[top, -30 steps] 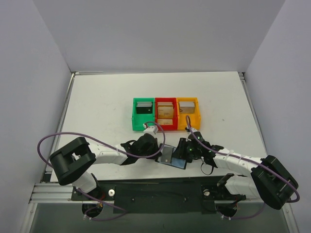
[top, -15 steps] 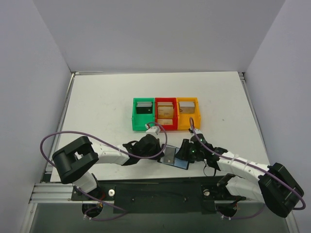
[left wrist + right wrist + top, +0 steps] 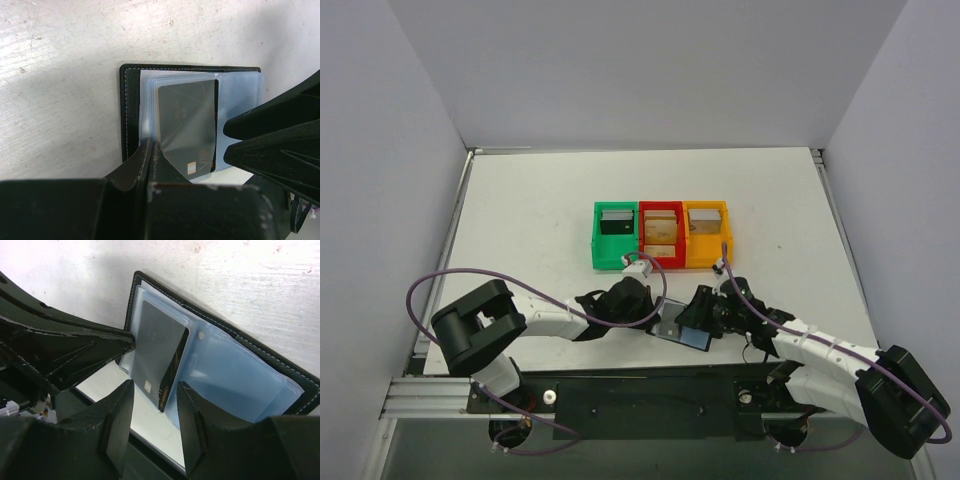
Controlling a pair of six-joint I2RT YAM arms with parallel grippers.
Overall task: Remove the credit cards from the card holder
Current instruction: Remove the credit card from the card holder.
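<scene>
The card holder [image 3: 680, 330] lies open near the table's front edge, with a black edge [image 3: 129, 100] and pale blue sleeves [image 3: 240, 375]. A dark grey card [image 3: 187, 125] with a chip pokes out of a sleeve [image 3: 157, 350] toward the holder's right half. My left gripper [image 3: 656, 318] is shut, its tips [image 3: 150, 146] pressed against the sleeves' left edge. I cannot tell whether a sleeve is pinched between them. From the right, my right gripper [image 3: 696, 322] stands open [image 3: 155, 390], its fingers on either side of the card's protruding end without touching it.
Green [image 3: 616, 236], red [image 3: 661, 235] and orange [image 3: 707, 234] bins stand in a row behind the holder, with cards in them. The table's front edge and the black base rail [image 3: 650, 395] lie just in front of the holder.
My right gripper's jaws have widened, and its arm has swung out to the right. The left gripper has stayed shut at the holder's left side.
</scene>
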